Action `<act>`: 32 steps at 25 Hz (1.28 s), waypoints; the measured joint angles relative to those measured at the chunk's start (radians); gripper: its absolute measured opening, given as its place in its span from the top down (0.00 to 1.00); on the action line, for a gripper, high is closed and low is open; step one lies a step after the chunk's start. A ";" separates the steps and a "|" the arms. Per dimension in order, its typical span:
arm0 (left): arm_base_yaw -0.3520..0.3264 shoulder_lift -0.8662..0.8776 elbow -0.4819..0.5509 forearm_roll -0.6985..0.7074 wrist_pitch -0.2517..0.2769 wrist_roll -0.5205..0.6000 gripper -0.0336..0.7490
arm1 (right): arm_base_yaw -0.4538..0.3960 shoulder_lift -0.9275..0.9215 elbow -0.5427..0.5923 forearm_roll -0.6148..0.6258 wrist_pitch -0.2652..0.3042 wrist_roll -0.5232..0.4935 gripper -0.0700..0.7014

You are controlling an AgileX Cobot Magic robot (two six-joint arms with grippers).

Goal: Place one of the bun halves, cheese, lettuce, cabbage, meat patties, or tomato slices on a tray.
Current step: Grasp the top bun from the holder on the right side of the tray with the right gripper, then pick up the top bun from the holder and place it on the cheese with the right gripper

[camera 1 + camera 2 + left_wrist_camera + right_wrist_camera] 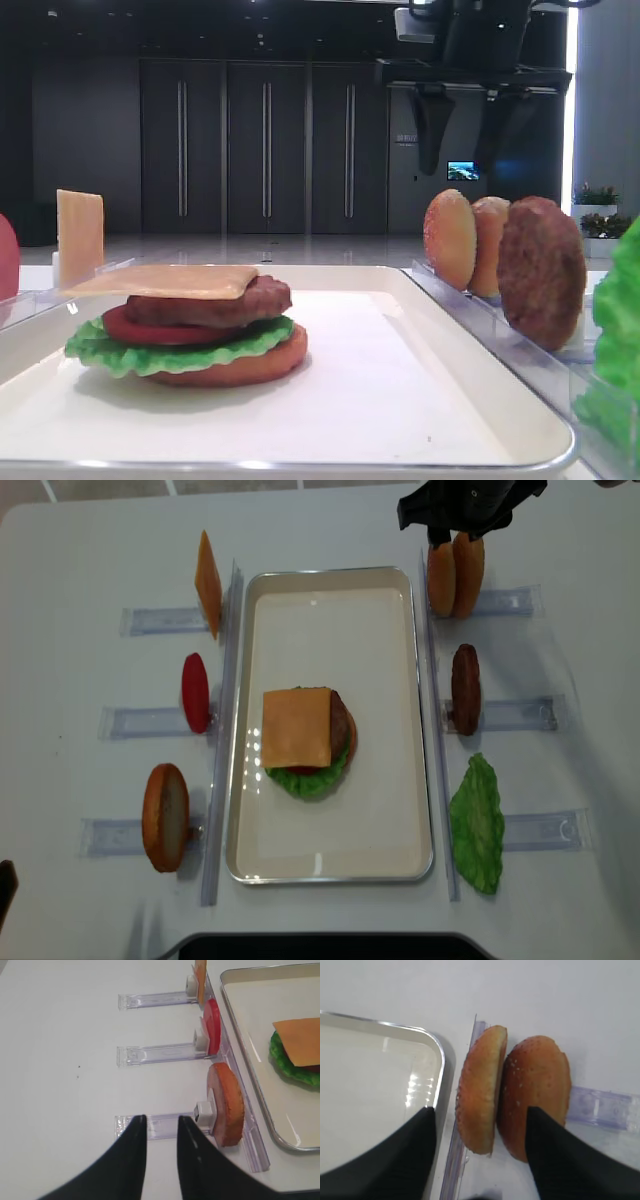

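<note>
Bun halves (512, 1095): two sesame-speckled tops on edge, touching, in a clear rack slot (600, 1107) just right of the tray.
Right gripper (480, 1132): above the pair; black fingers (560, 1160) spread, one on each side, gripping nothing.
Tray (390, 865): white, holding a stack of bun bottom, lettuce, tomato, patty and a cheese slice (297, 727) on top.
Left gripper (161, 1132): over bare table left of the tray; fingers slightly apart, nothing between them.

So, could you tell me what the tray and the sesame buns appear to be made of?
The tray looks like white enamelled or coated metal: its bright rim mirrors the lights. The sesame buns look like moulded plastic or rubber replicas: evenly glossy, standing rigidly on edge. I can't be certain.
</note>
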 joint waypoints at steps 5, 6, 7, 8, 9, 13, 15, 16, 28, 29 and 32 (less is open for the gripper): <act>0.000 0.000 0.000 0.000 0.000 0.000 0.75 | 0.000 0.036 0.000 0.017 -0.007 0.002 0.41; 0.000 0.000 0.000 0.000 0.000 0.000 0.75 | 0.000 0.041 0.000 0.024 -0.013 0.002 0.41; 0.000 0.000 0.000 0.000 0.000 0.000 0.75 | 0.000 0.047 0.000 0.027 -0.019 0.002 0.41; 0.000 0.000 0.000 0.000 0.000 0.000 0.75 | 0.000 0.052 0.000 0.027 -0.026 0.002 0.41; 0.000 0.000 0.000 0.000 0.000 0.000 0.75 | 0.000 0.055 0.000 0.027 -0.033 0.002 0.41; 0.000 0.000 0.000 0.000 0.000 0.000 0.75 | 0.000 0.076 -0.001 0.027 -0.046 0.002 0.41; 0.000 0.000 0.000 0.000 0.000 0.000 0.75 | 0.000 0.084 -0.007 0.026 -0.048 0.002 0.42; 0.000 0.000 0.000 0.000 0.000 0.000 0.75 | 0.000 0.087 -0.007 0.026 -0.049 0.002 0.45; 0.000 0.000 0.000 0.000 0.000 0.000 0.75 | 0.028 0.054 -0.113 0.028 0.092 0.002 0.66; 0.000 0.000 0.000 0.000 0.000 0.000 0.75 | 0.039 0.042 -0.134 0.028 0.105 0.002 0.66; 0.000 0.000 0.000 0.000 0.000 0.000 0.75 | 0.070 0.011 -0.182 0.028 0.145 0.014 0.66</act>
